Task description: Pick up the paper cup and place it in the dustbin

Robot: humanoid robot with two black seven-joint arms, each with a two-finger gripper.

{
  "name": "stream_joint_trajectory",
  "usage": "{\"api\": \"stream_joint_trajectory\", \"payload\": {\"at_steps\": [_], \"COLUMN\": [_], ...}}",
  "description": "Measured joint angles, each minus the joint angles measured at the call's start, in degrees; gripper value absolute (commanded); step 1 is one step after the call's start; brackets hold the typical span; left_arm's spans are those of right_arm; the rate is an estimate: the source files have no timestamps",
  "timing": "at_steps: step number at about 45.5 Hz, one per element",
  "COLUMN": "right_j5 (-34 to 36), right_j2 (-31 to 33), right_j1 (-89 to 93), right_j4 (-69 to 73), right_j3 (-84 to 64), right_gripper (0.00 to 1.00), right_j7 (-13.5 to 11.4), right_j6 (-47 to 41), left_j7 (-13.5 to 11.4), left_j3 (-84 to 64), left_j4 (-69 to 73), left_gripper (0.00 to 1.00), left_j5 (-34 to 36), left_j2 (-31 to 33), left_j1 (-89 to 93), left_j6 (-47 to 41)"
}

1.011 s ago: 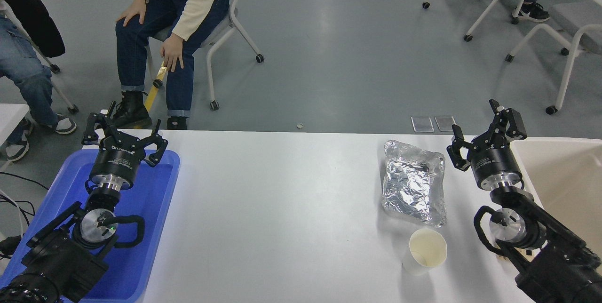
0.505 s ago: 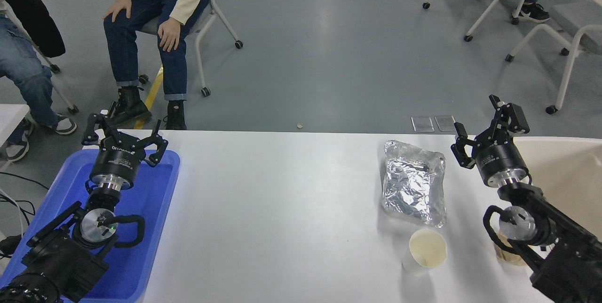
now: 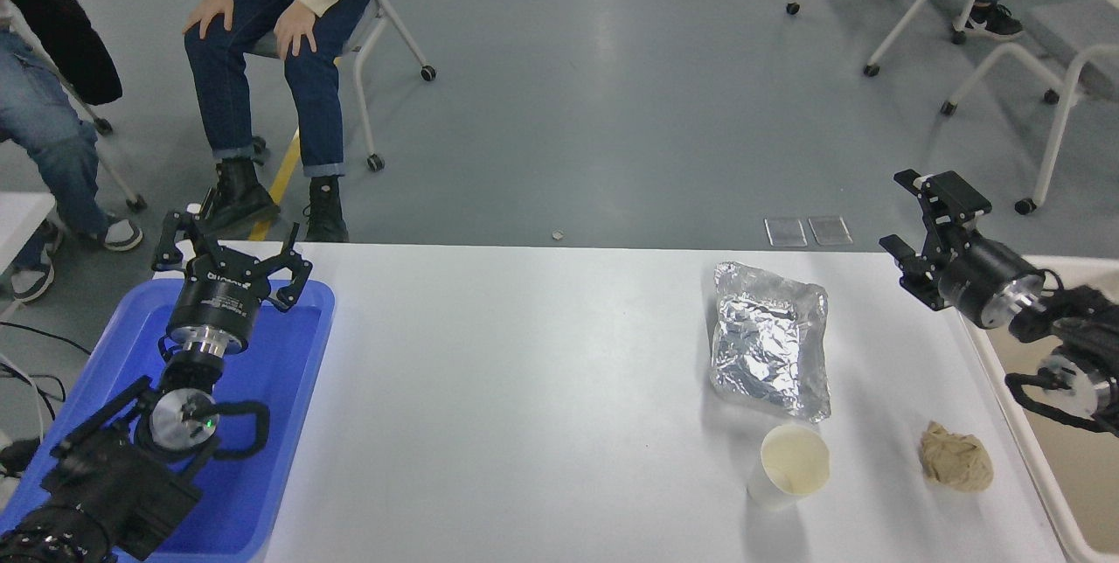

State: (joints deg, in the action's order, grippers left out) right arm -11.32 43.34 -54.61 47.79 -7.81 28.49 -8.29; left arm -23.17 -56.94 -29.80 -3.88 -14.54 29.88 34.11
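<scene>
The paper cup (image 3: 789, 469) stands upright near the table's (image 3: 524, 388) front edge, so the right end effector (image 3: 920, 235), fingers spread and empty, should descend squarely over its rim.

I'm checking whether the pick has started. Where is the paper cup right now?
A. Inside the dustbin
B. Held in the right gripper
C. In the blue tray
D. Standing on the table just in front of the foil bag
D: the paper cup stands upright on the white table, just near of the foil bag, while the right gripper is open and empty, far off it.
</scene>
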Motion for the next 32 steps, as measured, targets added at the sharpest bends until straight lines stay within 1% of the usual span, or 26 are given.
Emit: {"api": "stream_joint_trajectory", "payload": {"at_steps": [7,13,26,32], "right_j5": [0.2,1.4,3.1,2.7], "right_j2": [0.9,0.1,-5.0,-8.3], "right_j1": [-10.2,-17.3,-35.8,-43.1], "right_j4": [1.7,3.4,9.4,12.5], "right_j3": [-17.8,-30.6,-57.0,-65.2], "right_gripper": [1.00,1.00,1.00,1.00], "right_j7": [0.0,0.0,-0.1,-0.4], "right_j6": [-1.5,-4.0,-15.5,-20.6], "left_j7": [0.0,0.0,0.1,0.1], "left_j3": [0.0,0.0,0.0,0.0], "left_j4": [0.0,0.0,0.0,0.0], "left_gripper": [1.00,1.00,1.00,1.00], "left_j5": [0.0,0.0,0.0,0.0], "left_j2": [0.0,0.0,0.0,0.0], "left_j1": [0.0,0.0,0.0,0.0], "left_j6": [0.0,0.0,0.1,0.1]}}
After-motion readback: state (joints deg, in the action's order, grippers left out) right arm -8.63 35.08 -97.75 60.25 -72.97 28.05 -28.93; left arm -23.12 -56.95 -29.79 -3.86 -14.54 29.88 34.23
